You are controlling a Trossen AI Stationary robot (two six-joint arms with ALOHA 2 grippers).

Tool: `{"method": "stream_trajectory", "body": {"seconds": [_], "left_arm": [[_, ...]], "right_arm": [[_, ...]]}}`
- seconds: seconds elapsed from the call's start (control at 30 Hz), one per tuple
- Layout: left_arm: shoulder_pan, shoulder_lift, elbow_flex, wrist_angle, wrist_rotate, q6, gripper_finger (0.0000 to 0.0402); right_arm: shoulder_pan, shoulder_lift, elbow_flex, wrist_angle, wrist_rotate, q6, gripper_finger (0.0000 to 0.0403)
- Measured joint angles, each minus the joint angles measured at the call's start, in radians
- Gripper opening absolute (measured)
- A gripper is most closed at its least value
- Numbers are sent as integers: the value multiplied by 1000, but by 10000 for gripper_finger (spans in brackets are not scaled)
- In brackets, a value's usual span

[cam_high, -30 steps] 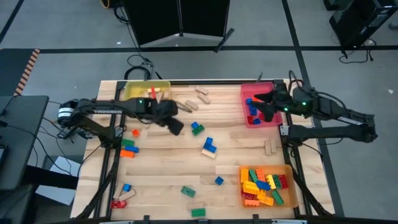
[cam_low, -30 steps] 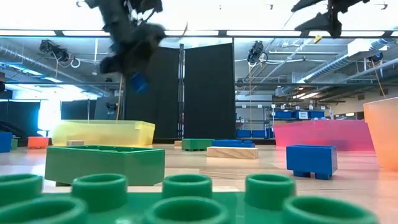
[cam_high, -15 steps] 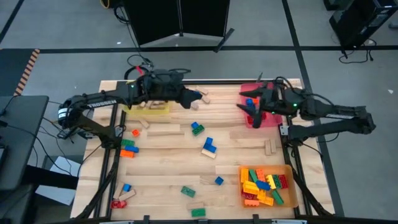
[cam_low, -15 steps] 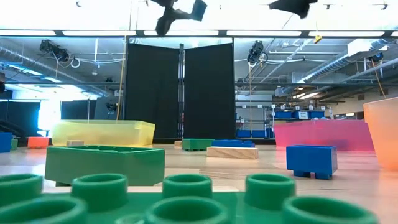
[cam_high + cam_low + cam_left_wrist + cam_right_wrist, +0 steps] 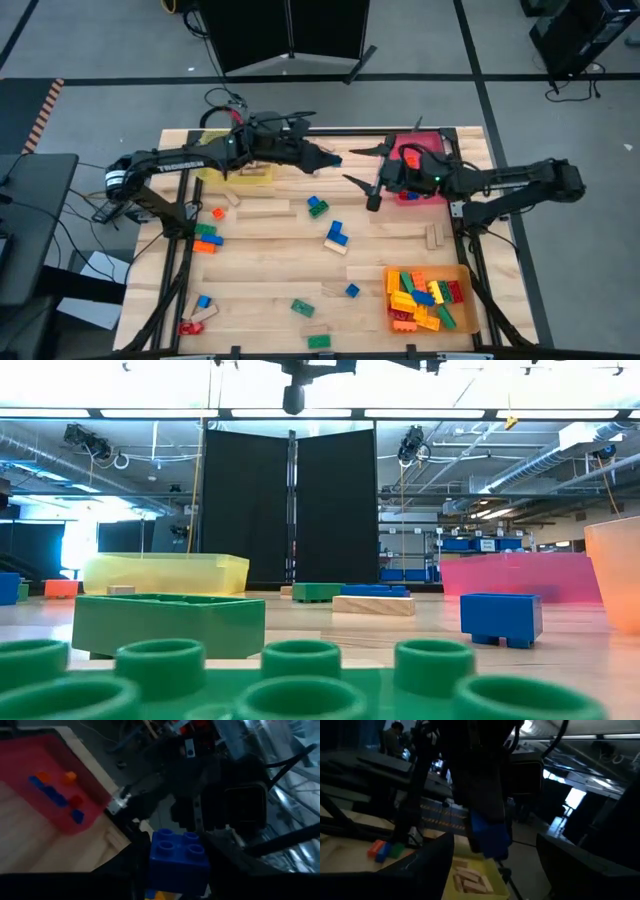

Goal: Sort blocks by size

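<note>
My left gripper (image 5: 322, 157) hangs high over the table's far middle. It points level toward the right edge and is shut on a blue four-stud brick (image 5: 179, 854). My right gripper (image 5: 348, 166) faces it from the right, just off the red tray (image 5: 428, 178). It is open, with its fingertips just short of the brick (image 5: 490, 837) and touching nothing. Other blocks lie loose on the wooden table (image 5: 260, 270). My left gripper pinches the blue brick's two opposite side walls (image 5: 156, 860) between its two fingers, at their free ends. The fingers come in level from the table's left. The brick sits on its side, studs facing the table's far side, level, and lifted well clear of the table.
The yellow tray (image 5: 232, 168) with wooden blocks lies under my left arm. The orange tray (image 5: 462, 305) at the near right holds several bricks. Loose bricks (image 5: 318, 206) (image 5: 337, 235) and wooden blocks (image 5: 265, 210) lie mid-table, and more lie at the near left (image 5: 205, 238).
My left gripper has risen and gone toward the table's right, tipping from slanting down to level; the blue brick has gone up with it. My right gripper has moved from over the red tray toward the table's left, rolling as it went, and now faces the brick.
</note>
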Motion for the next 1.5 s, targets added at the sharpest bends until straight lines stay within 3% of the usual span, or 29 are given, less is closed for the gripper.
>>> {"method": "stream_trajectory", "body": {"seconds": [0.23,0.43,0.63,1.03,1.5], "left_arm": [[-5,74,0,138,89,-75,163],[-5,124,0,187,119,-101,163],[-5,135,0,203,123,-105,163],[-5,134,0,230,133,-103,170],[-1,134,0,212,101,69,192]], "right_arm": [[3,52,0,22,31,-22,315],[12,49,0,33,29,-9,303],[12,51,0,-13,28,103,247],[12,50,0,-19,39,81,110],[12,50,0,-29,42,113,119]]}}
